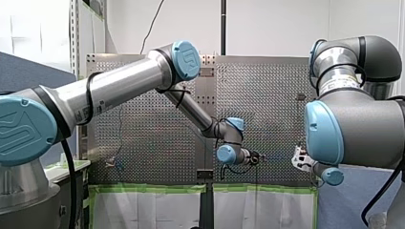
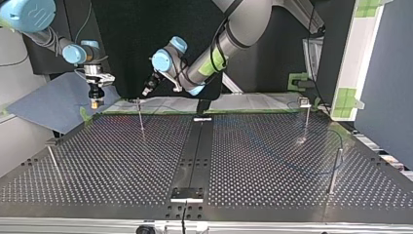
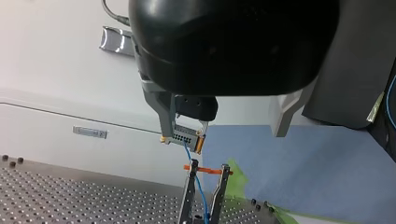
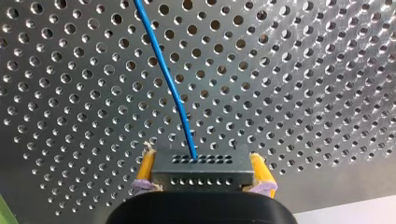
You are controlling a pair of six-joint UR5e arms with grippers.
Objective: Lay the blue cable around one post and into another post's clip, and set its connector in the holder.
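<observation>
My right gripper (image 4: 201,161) is shut on the dark connector (image 4: 201,171), yellow pads on its two sides. The blue cable (image 4: 170,84) leaves the connector's face and runs off over the perforated table (image 4: 303,84). In the left wrist view the connector (image 3: 185,136) hangs above a forked post clip (image 3: 203,198) with an orange crossbar, and the cable (image 3: 196,179) drops between the prongs. My left gripper (image 3: 223,134) stands open and empty a little way from the connector. In the top view my right gripper (image 2: 96,100) is toward the left and my left gripper (image 2: 147,89) is beside it.
Thin posts stand on the table (image 2: 272,161): one near the grippers (image 2: 141,119), one at the top view's left (image 2: 53,163), two at its right (image 2: 306,122) (image 2: 334,170). A faint cable arc (image 2: 336,141) lies by the right posts. A blue mat (image 2: 53,105) lies past the table's edge.
</observation>
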